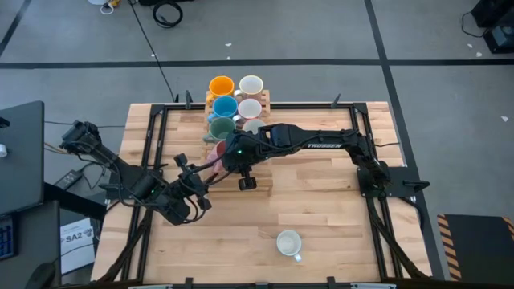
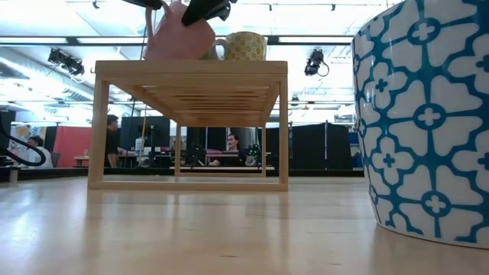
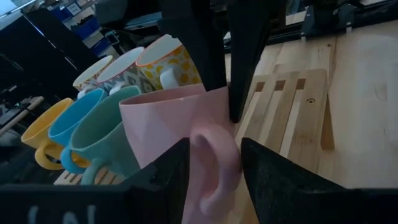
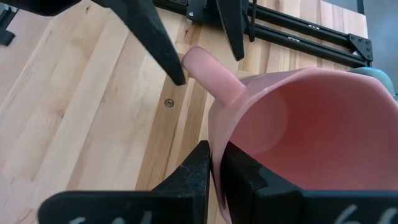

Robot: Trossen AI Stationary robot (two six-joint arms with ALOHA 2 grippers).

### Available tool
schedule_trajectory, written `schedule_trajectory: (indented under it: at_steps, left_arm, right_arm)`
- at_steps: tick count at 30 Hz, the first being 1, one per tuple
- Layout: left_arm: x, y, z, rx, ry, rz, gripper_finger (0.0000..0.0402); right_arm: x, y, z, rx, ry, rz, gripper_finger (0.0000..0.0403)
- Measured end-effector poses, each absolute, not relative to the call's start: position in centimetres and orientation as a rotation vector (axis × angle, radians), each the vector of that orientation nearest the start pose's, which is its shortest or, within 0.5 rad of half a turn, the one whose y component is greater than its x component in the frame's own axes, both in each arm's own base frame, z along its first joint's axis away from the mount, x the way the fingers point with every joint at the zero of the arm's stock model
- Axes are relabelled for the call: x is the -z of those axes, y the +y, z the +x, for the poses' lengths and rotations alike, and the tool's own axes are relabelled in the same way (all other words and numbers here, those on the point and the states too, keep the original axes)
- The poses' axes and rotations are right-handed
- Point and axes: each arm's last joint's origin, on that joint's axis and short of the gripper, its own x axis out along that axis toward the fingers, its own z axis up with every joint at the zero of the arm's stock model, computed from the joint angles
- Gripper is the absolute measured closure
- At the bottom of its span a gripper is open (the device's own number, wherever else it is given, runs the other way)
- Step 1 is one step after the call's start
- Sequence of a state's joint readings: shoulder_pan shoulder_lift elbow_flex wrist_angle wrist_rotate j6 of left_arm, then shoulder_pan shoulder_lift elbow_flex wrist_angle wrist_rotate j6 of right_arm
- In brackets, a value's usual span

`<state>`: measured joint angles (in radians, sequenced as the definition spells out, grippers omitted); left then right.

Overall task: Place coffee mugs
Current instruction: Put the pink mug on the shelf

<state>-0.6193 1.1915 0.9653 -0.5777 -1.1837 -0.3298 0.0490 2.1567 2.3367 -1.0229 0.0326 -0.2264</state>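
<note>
A pink mug is at the near end of a wooden rack, tilted. My right gripper is shut on it. My left gripper is open, level with the mug on its near-left side. Its two fingers stand on either side of the mug's handle; I cannot tell whether they touch it. Orange, blue and green mugs and several white or patterned ones stand in two rows on the rack. A blue-patterned white mug stands alone near the table's near edge. My right gripper pinches the pink mug's wall at the rim, one finger inside the mug and one outside, close beside the handle. The fingers come from above, pointing down. The mug sits tilted at the height of the rack's top; I cannot tell whether its base touches it.
The rack is a raised slatted shelf on legs, with open space beneath. The lone patterned mug stands very close to the low camera. Black frame rails run along the table's sides. Bare wood lies between the rack and the near edge.
</note>
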Motion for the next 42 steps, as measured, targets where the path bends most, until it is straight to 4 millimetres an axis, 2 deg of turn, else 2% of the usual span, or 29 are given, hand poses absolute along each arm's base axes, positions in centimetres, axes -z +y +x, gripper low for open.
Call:
schedule_trajectory:
  at_steps: [11,21,33,42]
  left_arm:
    - [-29.53,-11.14,20.24,-0.582,0.413,0.310,0.0318]
    - [-29.54,-11.11,20.22,-0.600,0.396,0.274,0.0323]
    - [-29.57,-11.12,20.24,-0.608,0.383,0.244,0.0325]
    - [-29.58,-11.14,20.25,-0.605,0.383,0.240,0.0344]
  right_arm:
    - [-35.43,2.16,46.02,-0.110,0.836,-0.246,0.0364]
    - [-35.44,2.16,46.04,-0.110,0.833,-0.247,0.0362]
    - [-35.45,2.23,46.04,-0.117,0.832,-0.250,0.0341]
    - [-35.45,2.23,46.04,-0.116,0.832,-0.251,0.0314]
